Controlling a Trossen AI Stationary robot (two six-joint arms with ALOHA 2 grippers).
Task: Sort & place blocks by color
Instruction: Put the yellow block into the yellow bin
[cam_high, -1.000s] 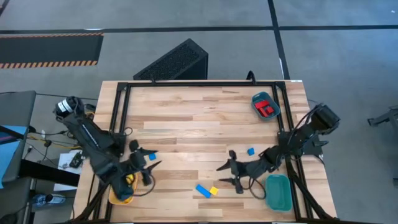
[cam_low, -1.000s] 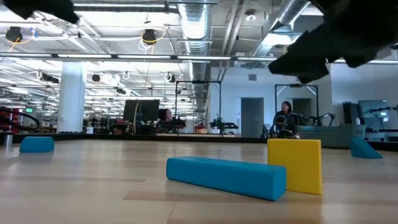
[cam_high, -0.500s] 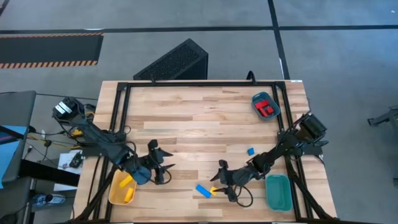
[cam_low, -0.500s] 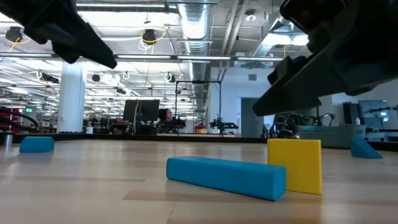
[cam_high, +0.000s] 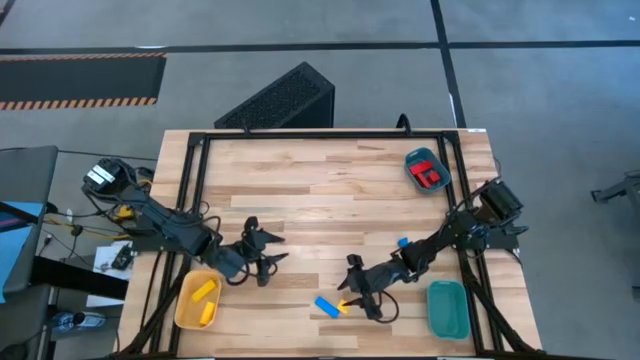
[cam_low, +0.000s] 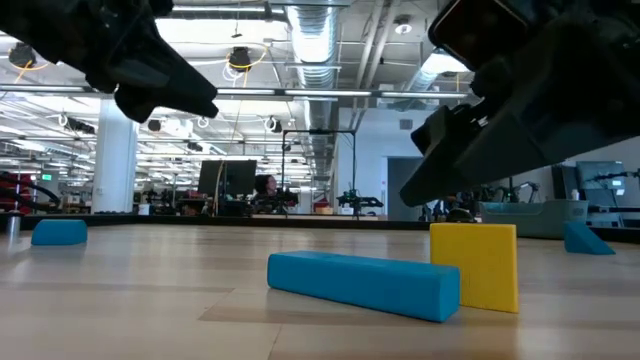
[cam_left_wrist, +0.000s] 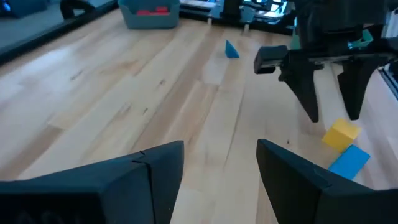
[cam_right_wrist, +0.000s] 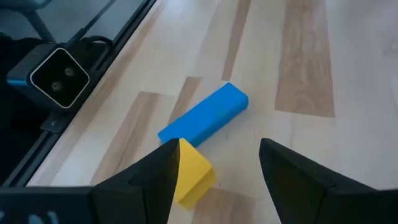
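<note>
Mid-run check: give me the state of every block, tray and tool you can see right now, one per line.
left tool: open, empty, over bare table near the yellow tray.
right tool: open, empty, hovering by the yellow cube.
yellow cube: on the table, unsorted, touching the blue bar.
blue bar: lying flat, unsorted.
small blue block: loose on the table.
yellow tray: holds two yellow blocks.
far teal tray: holds red blocks.
near teal tray: looks empty.

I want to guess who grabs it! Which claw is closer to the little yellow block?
The right claw. It hangs open just above the yellow block, which sits beside the blue bar. The left claw, also open, is farther off, across the table toward the yellow tray.
</note>
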